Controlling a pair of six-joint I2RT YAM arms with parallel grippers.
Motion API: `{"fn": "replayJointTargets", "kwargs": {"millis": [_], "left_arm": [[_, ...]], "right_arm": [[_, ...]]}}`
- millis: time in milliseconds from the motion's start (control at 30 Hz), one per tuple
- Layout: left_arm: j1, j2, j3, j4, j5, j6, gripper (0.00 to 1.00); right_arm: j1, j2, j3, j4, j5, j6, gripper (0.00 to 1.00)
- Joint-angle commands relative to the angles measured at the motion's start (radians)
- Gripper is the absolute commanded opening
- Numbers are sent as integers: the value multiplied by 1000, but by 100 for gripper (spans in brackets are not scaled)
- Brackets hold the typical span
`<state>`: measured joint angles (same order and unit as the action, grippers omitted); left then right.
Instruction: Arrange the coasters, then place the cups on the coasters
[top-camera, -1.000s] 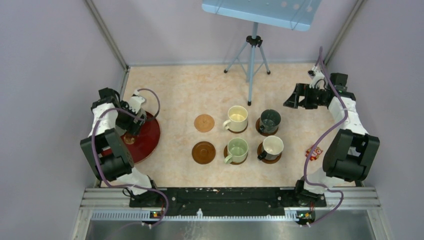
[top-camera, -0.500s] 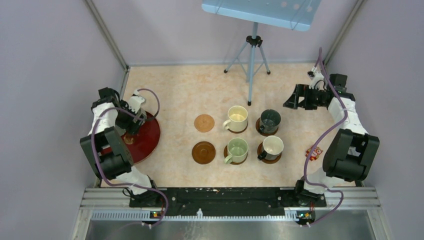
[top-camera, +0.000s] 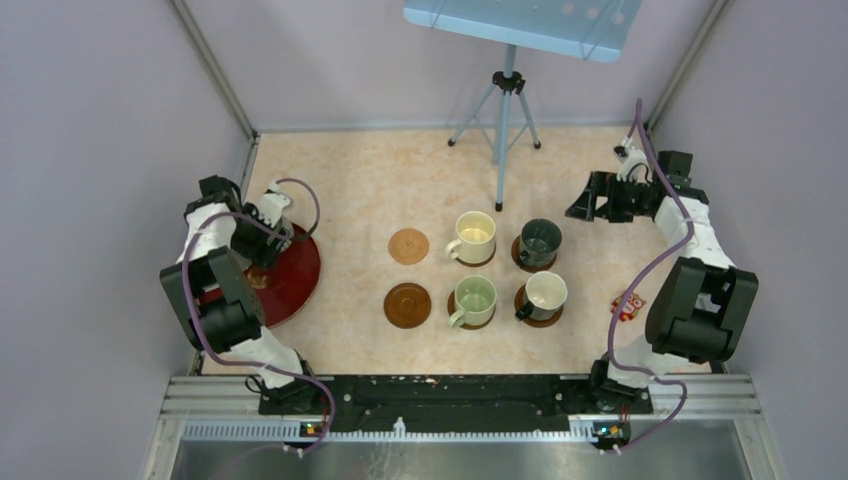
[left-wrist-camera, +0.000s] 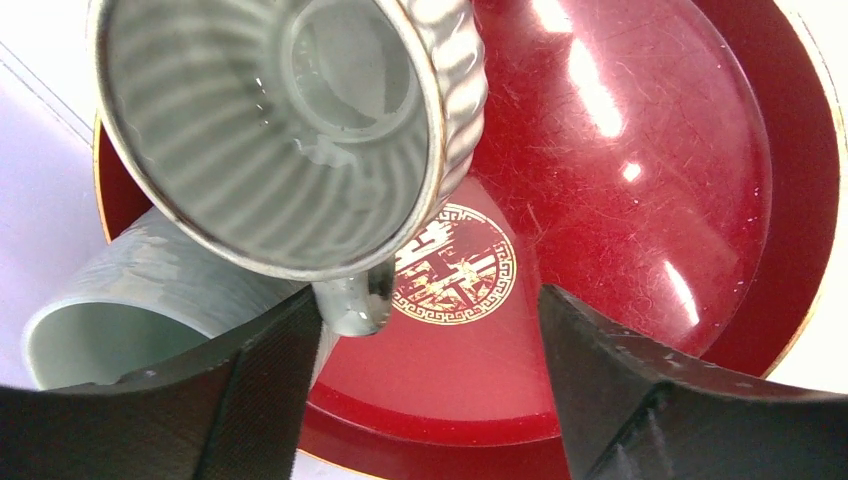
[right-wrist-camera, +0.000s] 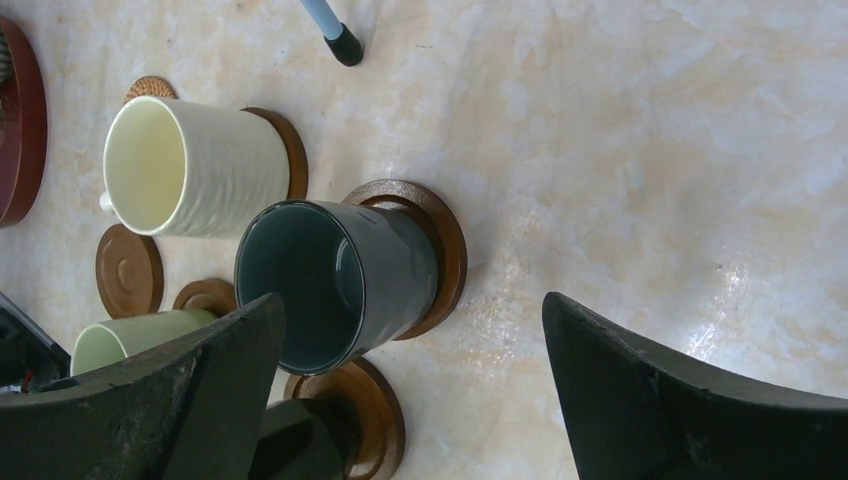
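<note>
Left gripper narrower — ribbed cup handle between

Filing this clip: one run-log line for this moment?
left pincer open around ribbed cup handle on red tray | right pincer open, empty | four cups on coasters, two bare

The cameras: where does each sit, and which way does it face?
Top external: above, behind, looking down at the table; left arm, right arm show.
Left wrist: on that wrist, faces the ribbed grey cup and red tray; own fingers show.
Right wrist: on that wrist, faces the dark green cup and cream cup; own fingers show.
Shared: top and left wrist see the tray.
</note>
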<state>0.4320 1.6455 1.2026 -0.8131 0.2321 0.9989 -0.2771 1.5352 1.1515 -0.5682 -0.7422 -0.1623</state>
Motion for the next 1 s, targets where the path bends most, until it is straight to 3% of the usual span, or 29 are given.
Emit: {"fn": "replayJointTargets", "kwargs": {"millis": [0,400,733,967], "left_arm": [[7,-16,5,-22,51,-4,79],[12,-6,-75,83,29,-97,60],[37,27,-80,219,40,-266,54],[39,62,-79,248,43,-307,50]], "right_arm": [[-1,3,1,22,-7,-9,99],[0,2,-10,29,-3,-11,99],[0,8,-17,35,4,-19,99],[0,7,-22,34,8,-23,99]]}}
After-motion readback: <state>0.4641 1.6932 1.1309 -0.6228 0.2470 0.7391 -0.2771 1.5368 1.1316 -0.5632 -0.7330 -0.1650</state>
